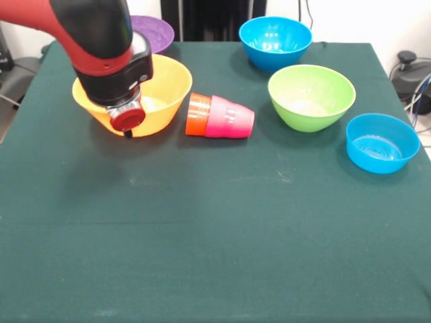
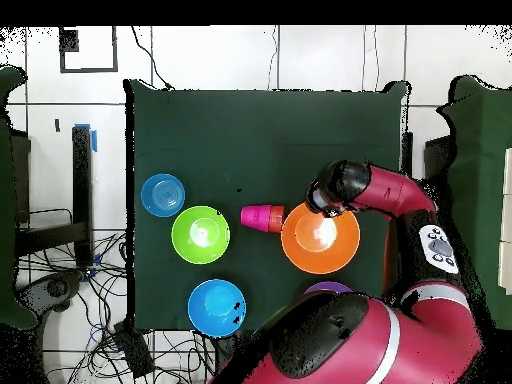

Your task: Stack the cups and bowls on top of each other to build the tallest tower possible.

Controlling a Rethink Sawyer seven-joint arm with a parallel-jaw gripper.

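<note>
Arm end with gripper (image 1: 128,121) sits over the orange-yellow bowl (image 1: 165,91) at upper left of the front view (fingers hidden, can't tell if open or closed). Red-pink cup (image 1: 232,118) lies on its side, nested with orange cup (image 1: 198,114), frame centre-top, just beside that bowl.

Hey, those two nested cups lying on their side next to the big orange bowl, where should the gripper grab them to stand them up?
Probably by the red-pink cup, across its round wall, coming straight down from above. The pair lies on its side on the table, with the orange cup toward the orange-yellow bowl, so neither rim faces up. The pink one is the larger exposed part, and there is open cloth in front of and behind it.
</note>
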